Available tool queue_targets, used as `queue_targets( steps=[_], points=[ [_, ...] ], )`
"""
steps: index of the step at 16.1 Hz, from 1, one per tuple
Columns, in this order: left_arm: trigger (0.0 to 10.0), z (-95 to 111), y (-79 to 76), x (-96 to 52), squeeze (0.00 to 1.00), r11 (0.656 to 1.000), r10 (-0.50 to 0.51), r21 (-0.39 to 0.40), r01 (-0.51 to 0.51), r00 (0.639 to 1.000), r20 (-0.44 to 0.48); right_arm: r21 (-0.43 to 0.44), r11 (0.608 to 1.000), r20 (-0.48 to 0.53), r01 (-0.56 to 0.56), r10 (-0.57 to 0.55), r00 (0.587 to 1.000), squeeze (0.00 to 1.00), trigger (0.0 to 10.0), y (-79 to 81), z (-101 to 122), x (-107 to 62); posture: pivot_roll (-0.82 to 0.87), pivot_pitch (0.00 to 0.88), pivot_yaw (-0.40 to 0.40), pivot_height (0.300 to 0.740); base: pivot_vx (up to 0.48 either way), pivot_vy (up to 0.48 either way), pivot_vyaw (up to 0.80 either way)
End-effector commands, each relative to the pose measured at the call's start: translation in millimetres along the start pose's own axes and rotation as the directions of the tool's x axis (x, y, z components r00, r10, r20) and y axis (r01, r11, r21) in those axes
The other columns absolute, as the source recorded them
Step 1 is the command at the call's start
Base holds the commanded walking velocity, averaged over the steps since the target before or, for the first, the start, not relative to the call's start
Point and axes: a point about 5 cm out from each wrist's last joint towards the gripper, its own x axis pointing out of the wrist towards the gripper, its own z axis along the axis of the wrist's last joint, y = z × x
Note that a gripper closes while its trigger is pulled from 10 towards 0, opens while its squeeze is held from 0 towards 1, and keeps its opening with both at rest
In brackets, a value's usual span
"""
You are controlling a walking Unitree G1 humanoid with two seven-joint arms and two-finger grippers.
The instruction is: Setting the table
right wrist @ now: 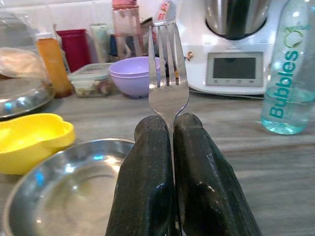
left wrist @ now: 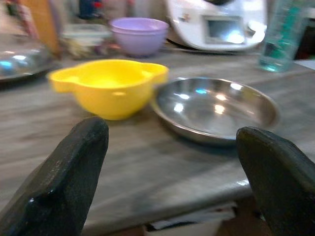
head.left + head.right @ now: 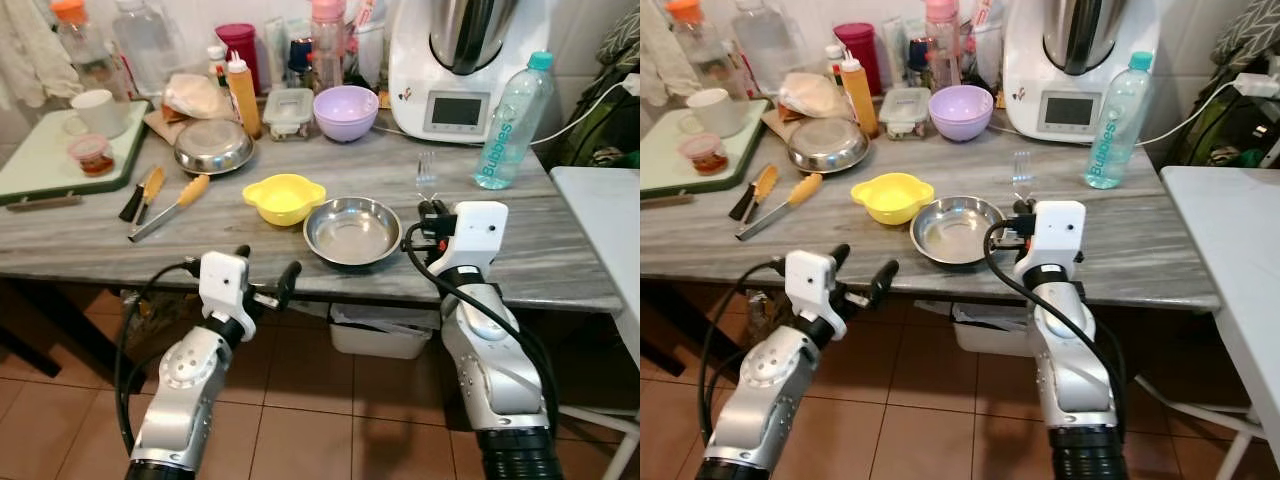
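Right wrist view shows right claw [image 1: 172,132] pinching fork [image 1: 168,73] tight; left claw [image 2: 172,162] gapes, empty.

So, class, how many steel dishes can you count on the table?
2. One steel dish sits near the front edge beside the yellow bowl; the other steel dish lies further back by the green tray. Clutter at the back may hide more.

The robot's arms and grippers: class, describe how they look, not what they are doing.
Both arms are silver with rounded joint housings and black cuffs lower down. Each wrist carries a white boxy block, with black cables looping alongside. The left gripper and right gripper each have two long, black, slightly glossy fingers.
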Motion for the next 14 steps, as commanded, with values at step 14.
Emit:
queue_targets(
  steps=[14],
  points=[
    [10.0,-8.6,-7.9,-36.4,0.00,0.965,-0.251,0.043,0.260,0.956,-0.149,0.018,0.985,-0.119,0.169,-0.166,0.979,0.00,10.0,-45.5,-11.0,8.7,-0.02,0.190,0.115,0.740,0.000,0.000,0.00]
  ],
)
